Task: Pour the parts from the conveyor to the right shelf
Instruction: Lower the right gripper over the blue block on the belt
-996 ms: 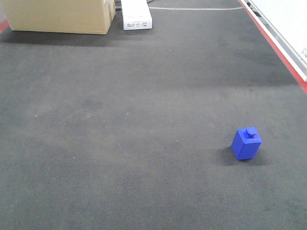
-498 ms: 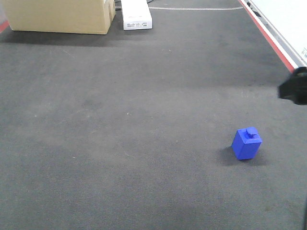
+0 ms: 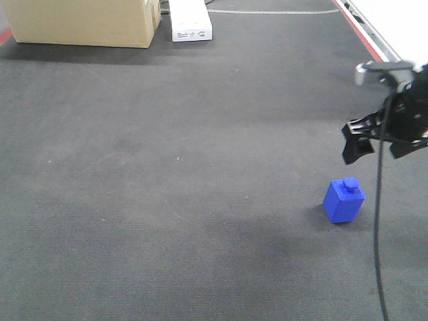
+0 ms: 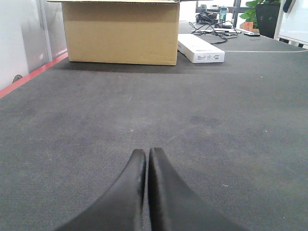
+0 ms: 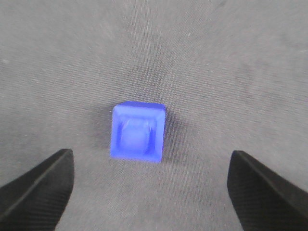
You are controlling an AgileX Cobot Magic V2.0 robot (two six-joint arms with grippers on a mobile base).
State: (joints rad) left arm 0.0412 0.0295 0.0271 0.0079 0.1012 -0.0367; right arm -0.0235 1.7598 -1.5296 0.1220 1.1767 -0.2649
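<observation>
One of the parts, a small bright-blue cube (image 3: 344,199) with a round stud on top, stands on the dark conveyor (image 3: 167,167) toward its right side. My right gripper (image 3: 379,148) hovers open above and slightly right of it, not touching. In the right wrist view the cube (image 5: 137,131) lies just ahead of the wide-apart fingers of the right gripper (image 5: 150,166). My left gripper (image 4: 146,153) is shut with nothing in it, low over bare belt (image 4: 216,144). The right shelf is out of view.
A large cardboard box (image 3: 83,23) and a flat white box (image 3: 190,20) rest at the belt's far end. A red edge rail (image 3: 366,39) runs along the right side. Cables and a potted plant (image 4: 262,14) lie beyond the far end.
My right gripper has come into the front view from the right edge and now hangs above the blue cube. The cube has not moved.
</observation>
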